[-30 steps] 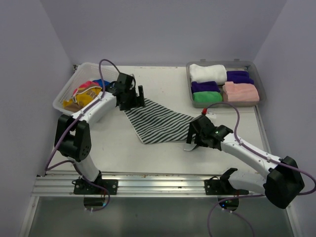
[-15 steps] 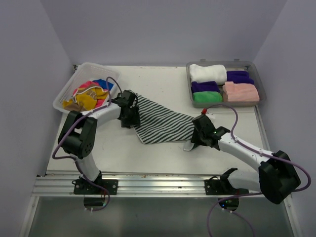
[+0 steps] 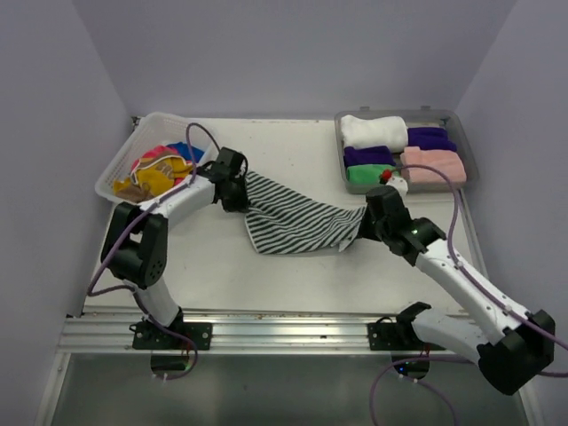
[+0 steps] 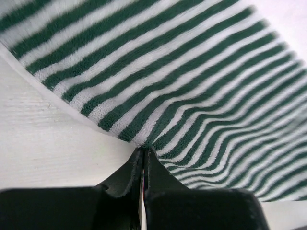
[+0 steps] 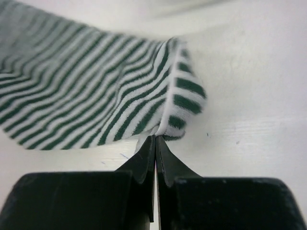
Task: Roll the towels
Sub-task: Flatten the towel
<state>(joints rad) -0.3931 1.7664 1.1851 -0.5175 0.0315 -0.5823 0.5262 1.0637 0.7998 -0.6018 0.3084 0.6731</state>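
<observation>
While the striped towel [image 3: 293,222] lies spread across the middle of the overhead frame, the left gripper [image 3: 240,195] is clamped on its left edge and the right gripper [image 3: 365,222] on its right corner. From the left wrist, black fingers [image 4: 125,178] meet at bottom centre, pinching the towel's edge; from the right wrist, fingers [image 5: 142,165] likewise close on a folded corner.

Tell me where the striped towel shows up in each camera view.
Top external: striped towel mid-table, held between left gripper and right gripper.
Left wrist: fills the top and right, edge pinched by the shut fingers.
Right wrist: upper left, corner pinched by the shut fingers.
Shared landmark: the white table.
</observation>
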